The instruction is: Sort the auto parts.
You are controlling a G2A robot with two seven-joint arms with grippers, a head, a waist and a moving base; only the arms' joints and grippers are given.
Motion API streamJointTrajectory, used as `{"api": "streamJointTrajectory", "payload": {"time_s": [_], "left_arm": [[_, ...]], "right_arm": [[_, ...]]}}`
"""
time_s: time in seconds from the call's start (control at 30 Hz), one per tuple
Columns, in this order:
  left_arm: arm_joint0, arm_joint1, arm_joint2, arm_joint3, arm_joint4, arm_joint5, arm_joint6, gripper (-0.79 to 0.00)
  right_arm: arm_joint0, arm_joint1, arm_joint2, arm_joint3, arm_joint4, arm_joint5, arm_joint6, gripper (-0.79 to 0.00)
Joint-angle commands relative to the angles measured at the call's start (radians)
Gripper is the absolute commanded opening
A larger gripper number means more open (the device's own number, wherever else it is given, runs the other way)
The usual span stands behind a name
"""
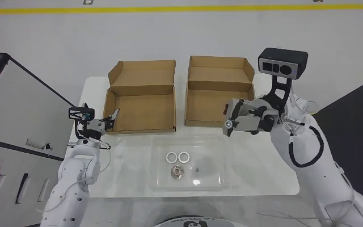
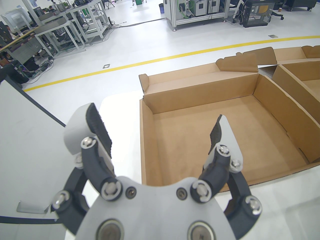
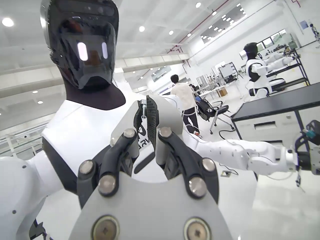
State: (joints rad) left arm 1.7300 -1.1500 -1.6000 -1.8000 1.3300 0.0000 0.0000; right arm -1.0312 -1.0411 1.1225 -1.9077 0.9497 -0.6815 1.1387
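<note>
Parts, loose, in a clear tray [image 1: 221,183] at the middle of the table's [image 1: 130,170] near edge:
- Two white rings [image 1: 167,157], lying flat side by side.
- One metal hub [image 1: 177,172], just nearer the edge than the rings.
- One tiny piece [image 1: 199,168], apart toward the right edge and too small to identify.

One further part is a bolt [image 3: 142,108], clenched between the right jaws. It is held up above the table by the near wall of the right box [image 1: 218,105].

Left jaws: released, spread wide with nothing between them, at the near left corner of the left box [image 1: 142,108]. Both boxes are open cardboard and stand along the far edge.

Handling, as judged:
- Bolt: small, stiff and light, and its threads may slip, so it is best gripped across the shank.
- Rings: probably light and rigid; pinch one side of the rim.
- Hub: probably the heaviest; take it by the outer edge.
</note>
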Motion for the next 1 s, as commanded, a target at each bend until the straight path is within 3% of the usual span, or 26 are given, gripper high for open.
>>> {"api": "streamJointTrajectory", "payload": {"time_s": [0.0,0.4,0.97], "left_arm": [[0.0,0.0,0.0,0.0,0.0,0.0,0.0,0.0],[0.0,0.0,0.0,0.0,0.0,0.0,0.0,0.0],[0.0,0.0,0.0,0.0,0.0,0.0,0.0,0.0]], "right_arm": [[-0.003,-0.002,0.002,-0.004,-0.006,-0.001,-0.001,-0.785],[-0.05,-0.034,0.011,-0.083,0.133,-0.013,-0.013,-0.785],[-0.057,-0.042,0.023,-0.094,0.135,0.001,0.001,-0.785]]}}
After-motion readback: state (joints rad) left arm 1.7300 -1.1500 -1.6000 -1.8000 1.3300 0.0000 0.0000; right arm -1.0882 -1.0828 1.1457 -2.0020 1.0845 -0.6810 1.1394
